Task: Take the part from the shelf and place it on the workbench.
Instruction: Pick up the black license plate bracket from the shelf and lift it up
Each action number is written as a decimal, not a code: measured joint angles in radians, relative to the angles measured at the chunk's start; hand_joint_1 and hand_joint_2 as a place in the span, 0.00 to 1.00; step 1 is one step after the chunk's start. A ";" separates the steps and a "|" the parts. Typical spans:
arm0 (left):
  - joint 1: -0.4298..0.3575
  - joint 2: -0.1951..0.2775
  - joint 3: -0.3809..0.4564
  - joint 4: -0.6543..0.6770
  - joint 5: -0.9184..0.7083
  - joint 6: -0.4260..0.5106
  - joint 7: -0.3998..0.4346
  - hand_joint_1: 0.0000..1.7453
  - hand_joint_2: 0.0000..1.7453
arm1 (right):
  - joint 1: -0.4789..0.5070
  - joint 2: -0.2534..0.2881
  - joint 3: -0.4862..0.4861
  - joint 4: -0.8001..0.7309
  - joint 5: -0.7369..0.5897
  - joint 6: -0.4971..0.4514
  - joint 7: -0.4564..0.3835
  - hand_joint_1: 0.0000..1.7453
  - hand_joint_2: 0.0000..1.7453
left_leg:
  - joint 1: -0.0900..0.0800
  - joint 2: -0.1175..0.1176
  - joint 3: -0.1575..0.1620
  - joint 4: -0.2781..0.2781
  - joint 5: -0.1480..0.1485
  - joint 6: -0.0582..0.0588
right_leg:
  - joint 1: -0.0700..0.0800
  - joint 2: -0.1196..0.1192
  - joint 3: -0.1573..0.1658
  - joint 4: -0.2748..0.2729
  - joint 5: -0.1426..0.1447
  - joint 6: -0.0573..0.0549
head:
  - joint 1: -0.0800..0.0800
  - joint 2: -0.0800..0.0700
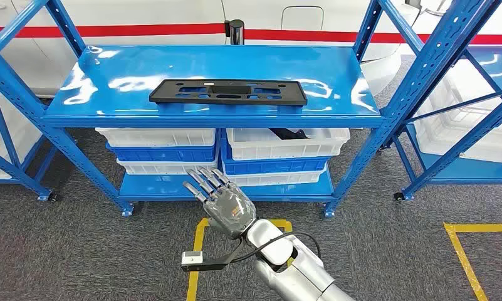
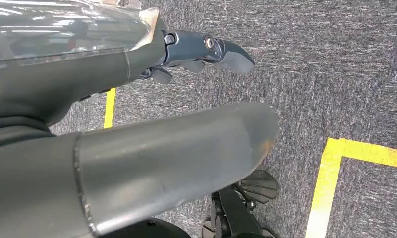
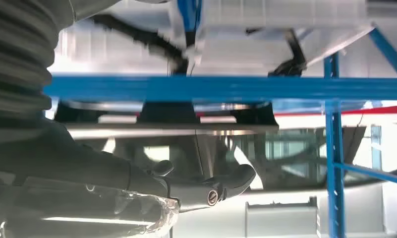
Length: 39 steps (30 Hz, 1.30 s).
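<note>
Blue shelf (image 1: 217,119) carries a black part (image 1: 228,91); white bins (image 1: 288,143) below; right hand (image 1: 226,204) fingers apart, empty.

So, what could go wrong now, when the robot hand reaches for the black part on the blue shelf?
1. The black part is long, flat and lies on the glossy shelf top; fingers may slide over it instead of getting under an edge.
2. A grasp by the right robot hand alone, away from the part's middle, could let it tilt and drop.
3. The raised hand is below the shelf's front edge and might bump it while rising.
</note>
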 joint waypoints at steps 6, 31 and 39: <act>0.000 0.002 0.011 0.001 -0.005 0.000 0.000 0.00 0.00 | -0.023 -0.005 0.038 0.013 0.130 -0.063 0.099 0.00 1.00 | 0.000 0.000 0.000 0.000 0.000 0.000 | 0.000 0.000 0.000 0.000 0.000 0.000 | 0.000 0.000; 0.002 0.007 0.035 0.010 -0.020 0.008 0.018 0.00 0.00 | -0.084 -0.026 0.007 -0.015 0.138 0.124 0.216 0.00 1.00 | 0.000 0.000 0.000 0.000 0.000 0.000 | 0.000 0.000 0.000 0.000 0.000 0.000 | 0.000 0.000; 0.002 0.009 0.035 0.012 -0.035 0.000 0.026 0.00 0.00 | -0.204 -0.020 -0.010 -0.009 0.107 0.338 0.166 0.00 1.00 | 0.000 0.000 0.000 0.000 0.001 -0.001 | 0.000 0.000 0.000 0.000 0.000 0.000 | 0.000 0.000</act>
